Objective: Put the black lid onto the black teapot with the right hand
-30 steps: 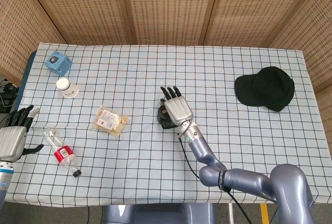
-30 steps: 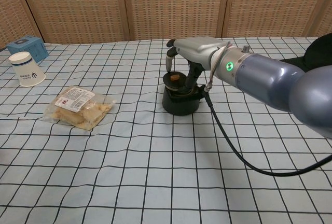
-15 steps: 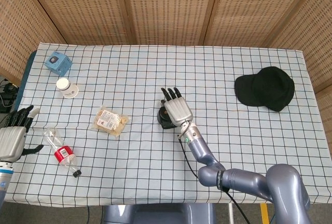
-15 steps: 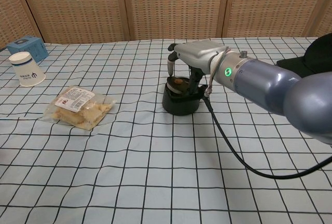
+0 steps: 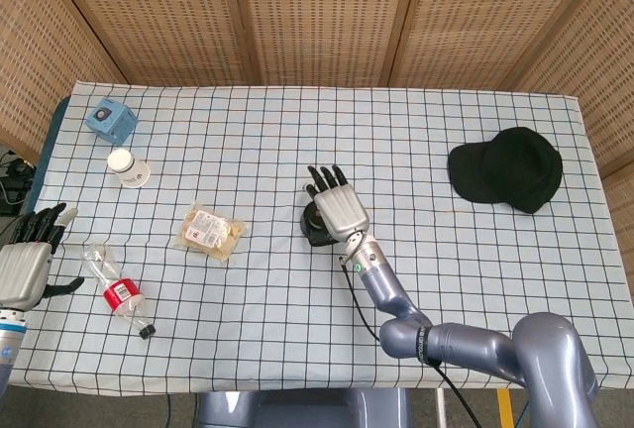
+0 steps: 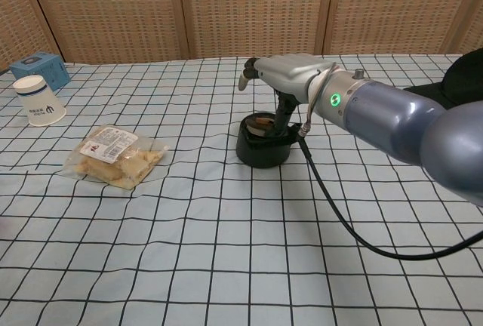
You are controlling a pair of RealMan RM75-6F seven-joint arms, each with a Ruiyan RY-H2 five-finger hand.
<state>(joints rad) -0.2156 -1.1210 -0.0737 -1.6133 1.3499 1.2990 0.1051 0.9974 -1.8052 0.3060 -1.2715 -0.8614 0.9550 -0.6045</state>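
The black lid (image 6: pixel 262 122) is sitting tilted in the opening of the upright black teapot (image 6: pixel 263 145), directly beneath the right hand (image 6: pixel 285 69). The fingers (image 6: pixel 247 77) are spread apart with nothing held. Since the earlier frames, the lid has been released and the fingers lifted clear.
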